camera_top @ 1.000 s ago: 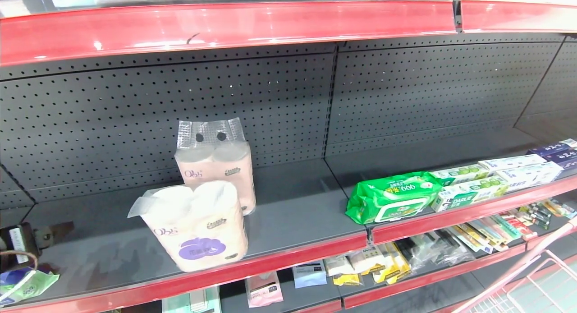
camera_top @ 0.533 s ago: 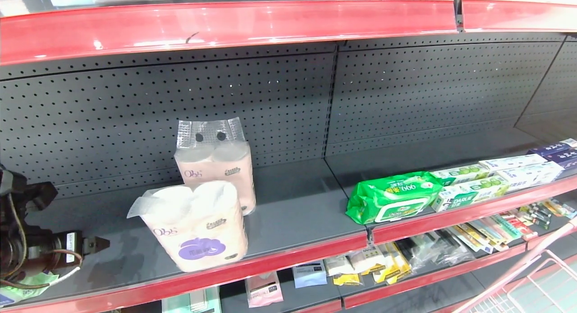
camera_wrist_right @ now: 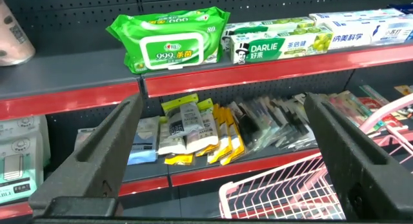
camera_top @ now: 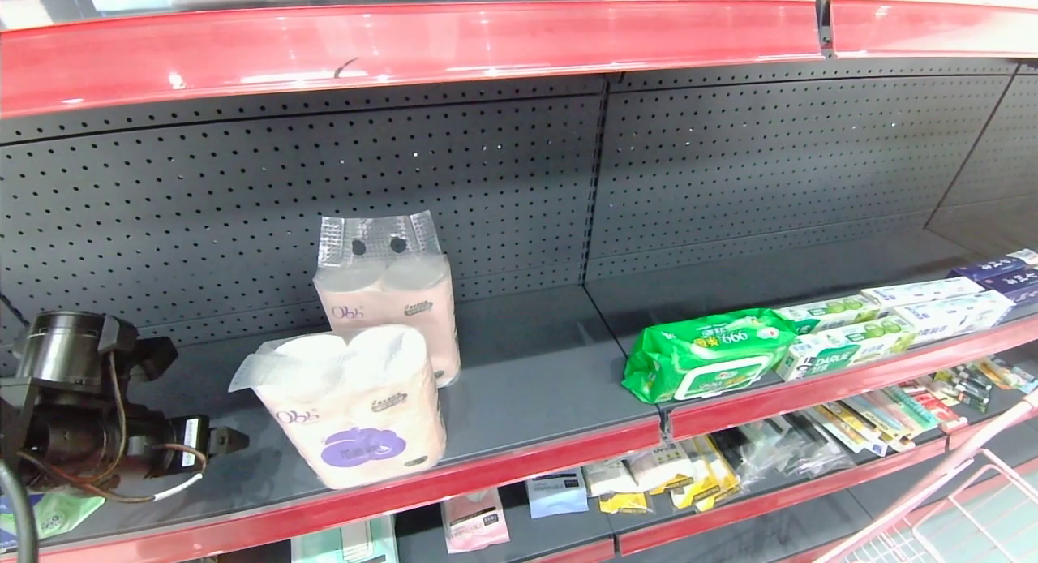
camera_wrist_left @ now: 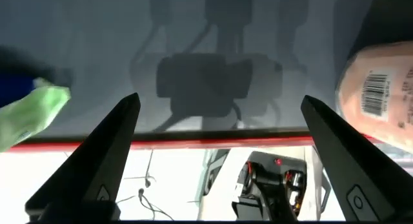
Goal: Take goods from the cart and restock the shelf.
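On the grey shelf (camera_top: 535,384) a pack of toilet rolls (camera_top: 350,409) stands at the front, with a second pack (camera_top: 389,303) behind it. A green wipes pack (camera_top: 704,354) and toothpaste boxes (camera_top: 843,336) lie further right. My left gripper (camera_top: 229,441) hovers low over the shelf just left of the front roll pack, open and holding nothing (camera_wrist_left: 219,104). A small green pack (camera_top: 50,510) lies at the shelf's left end, behind that arm. My right gripper (camera_wrist_right: 224,101) is open and holds nothing, in front of the lower shelves and above the pink cart (camera_wrist_right: 290,192).
The red shelf lip (camera_top: 519,466) runs along the front edge. Hanging packets (camera_wrist_right: 206,130) fill the shelf below. The cart's pink frame (camera_top: 957,506) sits at the lower right. Bare shelf lies between the rolls and the wipes.
My left arm has swung down and to the right along the shelf, away from the small green pack and close to the front roll pack. The goods have stayed put.
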You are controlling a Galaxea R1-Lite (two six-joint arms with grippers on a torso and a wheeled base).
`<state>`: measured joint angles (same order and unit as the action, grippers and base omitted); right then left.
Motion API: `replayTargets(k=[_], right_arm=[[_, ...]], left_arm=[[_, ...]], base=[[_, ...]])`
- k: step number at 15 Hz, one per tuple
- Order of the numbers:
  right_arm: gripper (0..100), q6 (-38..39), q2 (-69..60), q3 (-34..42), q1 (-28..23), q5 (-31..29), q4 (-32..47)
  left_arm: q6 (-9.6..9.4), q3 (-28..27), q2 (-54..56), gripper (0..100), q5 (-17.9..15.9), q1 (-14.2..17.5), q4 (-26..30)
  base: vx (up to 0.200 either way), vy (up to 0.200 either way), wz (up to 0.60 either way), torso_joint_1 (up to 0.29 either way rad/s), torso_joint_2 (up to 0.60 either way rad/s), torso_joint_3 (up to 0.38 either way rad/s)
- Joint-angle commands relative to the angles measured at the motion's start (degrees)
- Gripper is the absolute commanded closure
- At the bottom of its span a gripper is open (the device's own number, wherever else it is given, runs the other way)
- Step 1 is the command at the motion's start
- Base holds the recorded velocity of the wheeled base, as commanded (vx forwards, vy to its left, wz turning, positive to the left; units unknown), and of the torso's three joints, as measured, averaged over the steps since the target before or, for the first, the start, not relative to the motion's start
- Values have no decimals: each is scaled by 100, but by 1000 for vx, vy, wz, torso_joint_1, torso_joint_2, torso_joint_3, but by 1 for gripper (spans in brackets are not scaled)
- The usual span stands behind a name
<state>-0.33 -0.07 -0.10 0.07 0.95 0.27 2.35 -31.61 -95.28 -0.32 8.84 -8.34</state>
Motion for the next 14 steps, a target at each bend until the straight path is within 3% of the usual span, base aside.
replayTargets(k=[1,7,14], right_arm=[[0,-2,7,1,1,2,0],[0,-2,7,1,1,2,0],[0,-2,7,1,1,2,0]], left_arm=[[2,-3,-447,0,-12,-102,-230],[11,-100,-1001,0,-47,-409,-836],[-24,-249,-1221,0,-258,-682,-977]], base=[[0,0,0,0,0,0],[0,0,0,0,0,0],[0,0,0,0,0,0]])
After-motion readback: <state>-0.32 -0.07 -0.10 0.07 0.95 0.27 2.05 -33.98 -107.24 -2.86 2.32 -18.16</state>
